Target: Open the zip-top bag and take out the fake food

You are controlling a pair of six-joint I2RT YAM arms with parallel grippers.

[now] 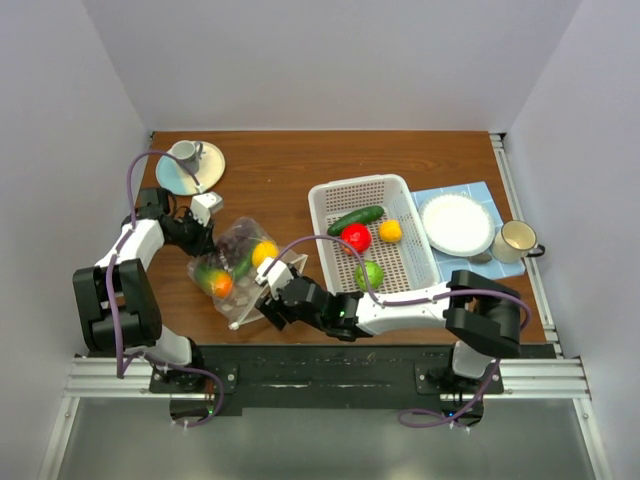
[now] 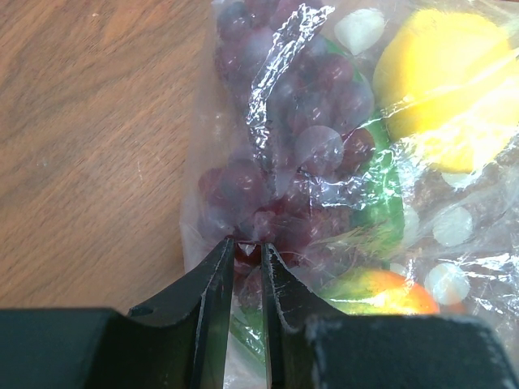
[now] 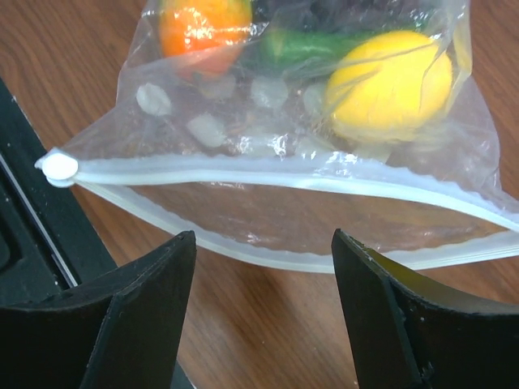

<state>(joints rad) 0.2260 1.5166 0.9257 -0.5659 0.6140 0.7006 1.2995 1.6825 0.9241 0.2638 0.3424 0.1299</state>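
The zip-top bag [image 1: 235, 268] lies on the wooden table [image 1: 300, 165], lower left of centre in the top view, right between my two grippers. Its mouth faces my right wrist camera and the two zip lips gape apart, with the white slider [image 3: 59, 168] at the left end. Inside I see a lemon [image 3: 389, 85], an orange fruit [image 3: 203, 20], something dark green [image 3: 316, 44] and purple grapes [image 2: 300, 121].

My left gripper [image 2: 247, 253] is pinching the bag's film at the grape end, its fingers nearly together. My right gripper [image 3: 263, 243] is spread wide at the mouth, and the lower lip runs across the gap.

To the right, the white basket [image 1: 322, 215] holds a cucumber [image 1: 355, 219], a red fruit [image 1: 355, 238], an orange ball [image 1: 391, 231] and a green fruit [image 1: 369, 274]. Beyond it are a white plate [image 1: 457, 223] and a mug [image 1: 515, 240].
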